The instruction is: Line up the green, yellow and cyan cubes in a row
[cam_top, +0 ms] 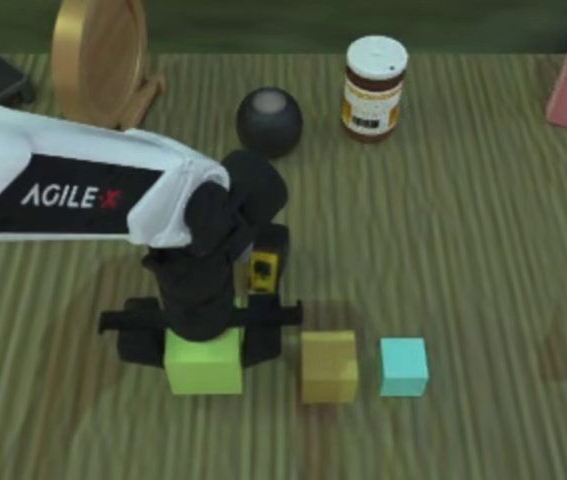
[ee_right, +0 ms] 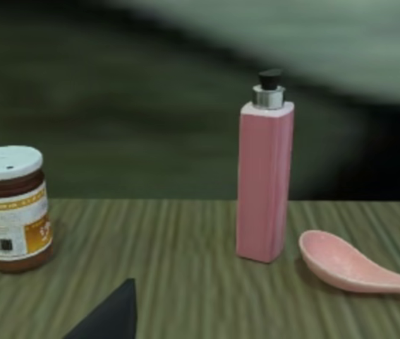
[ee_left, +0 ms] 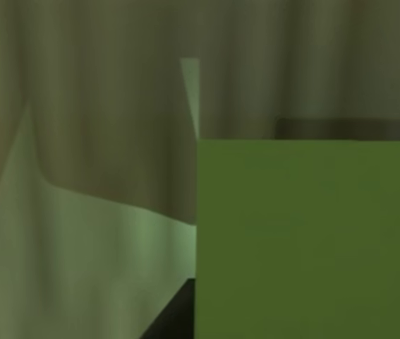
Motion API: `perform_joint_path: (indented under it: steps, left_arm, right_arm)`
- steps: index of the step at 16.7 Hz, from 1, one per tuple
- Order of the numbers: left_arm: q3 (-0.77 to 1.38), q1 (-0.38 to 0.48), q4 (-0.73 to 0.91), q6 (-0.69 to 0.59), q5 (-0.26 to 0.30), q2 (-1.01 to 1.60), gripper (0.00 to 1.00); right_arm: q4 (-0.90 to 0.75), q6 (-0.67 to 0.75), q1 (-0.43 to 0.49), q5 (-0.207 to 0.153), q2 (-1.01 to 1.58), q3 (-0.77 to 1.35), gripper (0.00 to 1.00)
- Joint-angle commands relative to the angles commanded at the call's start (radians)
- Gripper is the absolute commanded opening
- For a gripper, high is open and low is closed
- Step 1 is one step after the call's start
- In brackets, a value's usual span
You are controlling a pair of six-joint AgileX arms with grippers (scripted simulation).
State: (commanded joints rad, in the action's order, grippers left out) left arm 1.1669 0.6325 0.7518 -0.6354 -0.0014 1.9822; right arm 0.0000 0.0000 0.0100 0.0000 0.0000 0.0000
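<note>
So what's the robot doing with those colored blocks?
The left end effector is down over the green cube, its fingers on either side of it. The yellow cube and cyan cube sit to its right on the table, so all three form a row. The right arm is out of the top view.

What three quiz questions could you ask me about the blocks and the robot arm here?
1. True or false: the green cube sits at the left end of the row.
2. Which cube is in the middle? A) cyan cube B) yellow cube C) green cube
3. Fill in: the left pincer is straddling the ____ cube.

Key: 1 true. 2 B. 3 green. The right pincer does not show in the top view.
</note>
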Motion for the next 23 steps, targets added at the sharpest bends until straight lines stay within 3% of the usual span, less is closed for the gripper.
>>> perform_joint_path:
  steps: [9, 19, 23]
  left_arm:
    - [0.0, 0.0, 0.0, 0.0, 0.0, 0.0, 0.98]
    - [0.003, 0.0, 0.004, 0.0, 0.0, -0.002, 1.0]
    - [0.069, -0.009, 0.119, -0.005, -0.001, -0.049, 1.0]
  right_arm:
    - [0.0, 0.0, 0.0, 0.0, 0.0, 0.0, 1.0]
    - [0.0, 0.0, 0.0, 0.0, 0.0, 0.0, 1.0]
    - [0.0, 0.0, 0.0, 0.0, 0.0, 0.0, 1.0]
